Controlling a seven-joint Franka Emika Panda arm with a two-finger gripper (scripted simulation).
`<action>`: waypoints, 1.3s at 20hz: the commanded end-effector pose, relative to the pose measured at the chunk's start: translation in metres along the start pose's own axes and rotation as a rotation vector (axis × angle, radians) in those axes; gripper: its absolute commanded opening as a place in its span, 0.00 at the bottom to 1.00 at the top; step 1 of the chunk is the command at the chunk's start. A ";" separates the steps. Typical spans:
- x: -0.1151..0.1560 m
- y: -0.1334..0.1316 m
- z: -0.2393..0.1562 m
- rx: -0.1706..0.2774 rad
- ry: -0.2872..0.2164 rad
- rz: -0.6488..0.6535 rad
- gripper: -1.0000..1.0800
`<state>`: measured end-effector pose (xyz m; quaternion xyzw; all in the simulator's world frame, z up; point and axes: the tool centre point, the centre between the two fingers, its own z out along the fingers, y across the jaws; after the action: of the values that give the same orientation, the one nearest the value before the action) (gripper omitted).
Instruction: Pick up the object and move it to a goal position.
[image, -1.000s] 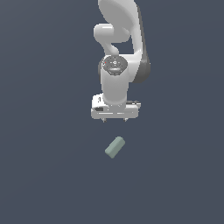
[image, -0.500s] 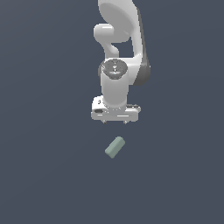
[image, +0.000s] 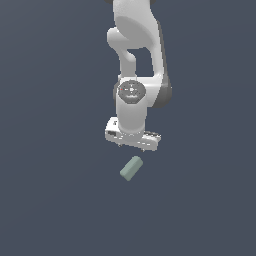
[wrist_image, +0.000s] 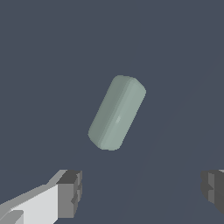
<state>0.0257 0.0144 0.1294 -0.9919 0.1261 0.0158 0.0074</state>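
The object (image: 131, 168) is a small pale grey-green oblong block with rounded edges, lying slantwise on the dark grey floor. In the exterior view it sits just below the white gripper (image: 131, 146), a little apart from it. In the wrist view the object (wrist_image: 117, 112) lies ahead of the open gripper (wrist_image: 142, 188), whose two dark fingertips (wrist_image: 70, 193) stand wide apart with nothing between them.
The white Panda arm (image: 135, 60) rises behind the gripper in the exterior view. The plain dark grey floor (image: 55, 200) surrounds everything. No goal marker shows.
The gripper has turned slightly about its axis and dropped a little toward the object. The object has not moved.
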 end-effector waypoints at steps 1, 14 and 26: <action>0.007 -0.002 0.008 0.000 0.004 0.067 0.96; 0.036 -0.011 0.048 -0.002 0.027 0.365 0.96; 0.042 -0.013 0.059 -0.003 0.034 0.441 0.96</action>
<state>0.0679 0.0174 0.0694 -0.9404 0.3401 0.0006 -0.0001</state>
